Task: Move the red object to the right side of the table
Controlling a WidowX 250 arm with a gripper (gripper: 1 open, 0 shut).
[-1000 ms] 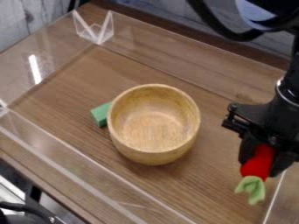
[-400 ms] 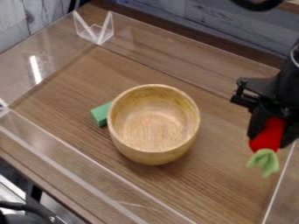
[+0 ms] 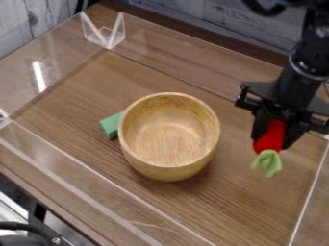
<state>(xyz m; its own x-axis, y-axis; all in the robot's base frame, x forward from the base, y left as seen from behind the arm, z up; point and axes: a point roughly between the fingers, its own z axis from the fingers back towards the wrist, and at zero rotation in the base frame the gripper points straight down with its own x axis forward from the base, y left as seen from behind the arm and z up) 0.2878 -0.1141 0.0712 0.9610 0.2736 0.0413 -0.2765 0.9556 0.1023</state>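
strawberry toy [image 3: 270, 138], red with a green leafy end, sits at the right of the frame, between the fingertips of my gripper [image 3: 272, 131]. its red body is set at the level of the tips; its leafy end projects below them, toward the lower part of the frame. the toy is tilted slightly, leafy end down and a little to the left. one dark finger runs along the left side of the toy, the other along its right side.

gripper state: grasping the toy. the jaws are partly open, spread to the width of the red body and closed on it from both sides. the upper part of the toy is hidden by the fingers, so i cannot tell how deep it is seated. my arm enters from the upper right of the frame.

reference positions: the wooden bowl [image 3: 168, 136] stands upright at the centre of the frame, to the left of the toy and apart from it. the green block [image 3: 112, 125] lies just beside the bowl, on its left side. the clear bent piece [image 3: 104, 33] is located in the upper left of the frame. the wood-grain tabletop [image 3: 129, 197] extends beneath these items, with a low clear wall [image 3: 309, 204] along the right edge.
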